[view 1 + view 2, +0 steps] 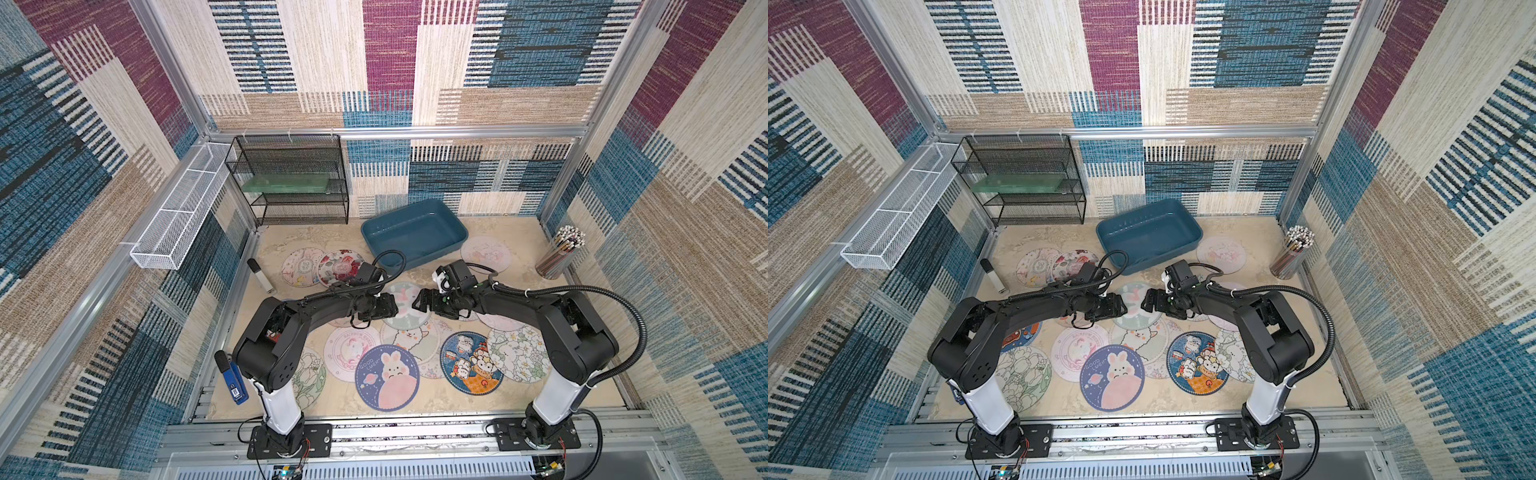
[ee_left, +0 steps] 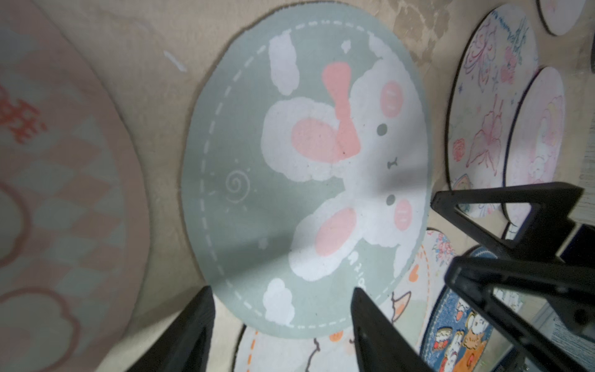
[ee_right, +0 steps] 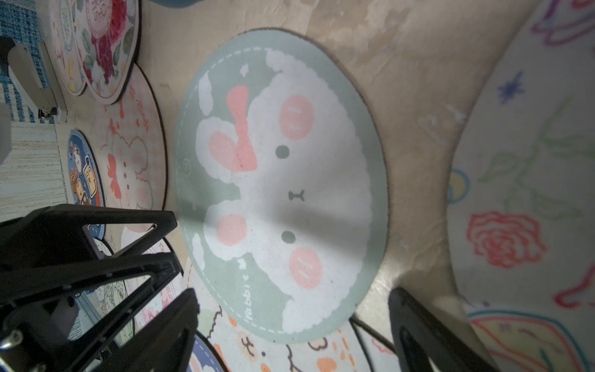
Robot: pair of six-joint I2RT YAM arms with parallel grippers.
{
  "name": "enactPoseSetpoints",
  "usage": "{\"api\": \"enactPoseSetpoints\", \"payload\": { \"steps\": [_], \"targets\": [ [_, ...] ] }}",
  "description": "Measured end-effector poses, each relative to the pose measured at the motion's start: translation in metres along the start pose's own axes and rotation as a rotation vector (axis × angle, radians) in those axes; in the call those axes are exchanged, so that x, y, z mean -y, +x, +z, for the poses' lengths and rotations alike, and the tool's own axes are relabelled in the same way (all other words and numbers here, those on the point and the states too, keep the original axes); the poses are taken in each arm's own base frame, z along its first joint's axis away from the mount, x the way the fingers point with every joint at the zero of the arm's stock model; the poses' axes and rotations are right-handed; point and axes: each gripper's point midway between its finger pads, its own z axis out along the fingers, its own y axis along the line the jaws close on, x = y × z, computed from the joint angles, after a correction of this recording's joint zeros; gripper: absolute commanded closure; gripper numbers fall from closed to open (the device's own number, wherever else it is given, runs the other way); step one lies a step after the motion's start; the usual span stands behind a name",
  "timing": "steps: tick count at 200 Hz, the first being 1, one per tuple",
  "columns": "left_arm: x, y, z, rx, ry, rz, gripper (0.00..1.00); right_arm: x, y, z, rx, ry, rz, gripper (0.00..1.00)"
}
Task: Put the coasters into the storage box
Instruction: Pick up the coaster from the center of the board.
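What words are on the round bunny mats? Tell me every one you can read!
"GOOD LUCK": on the dark blue bunny coaster.
"rabbit": near the edge of the pale green bunny coaster.
"RAINBOW", then a word too blurred to read: around the rim of the pink coaster.
Red characters on the pink checked coaster: too blurred to read.
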Motion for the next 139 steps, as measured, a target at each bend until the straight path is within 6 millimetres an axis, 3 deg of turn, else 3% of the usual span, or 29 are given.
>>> {"api": "enactPoseSetpoints", "payload": {
  "steps": [139],
  "targets": [
    [-0.001, -0.008, 0.012, 0.034, -0.024, -0.001, 0.37, -0.007, -0.007, 0.012, 0.026, -0.04, -0.003, 0.18]
  ]
}}
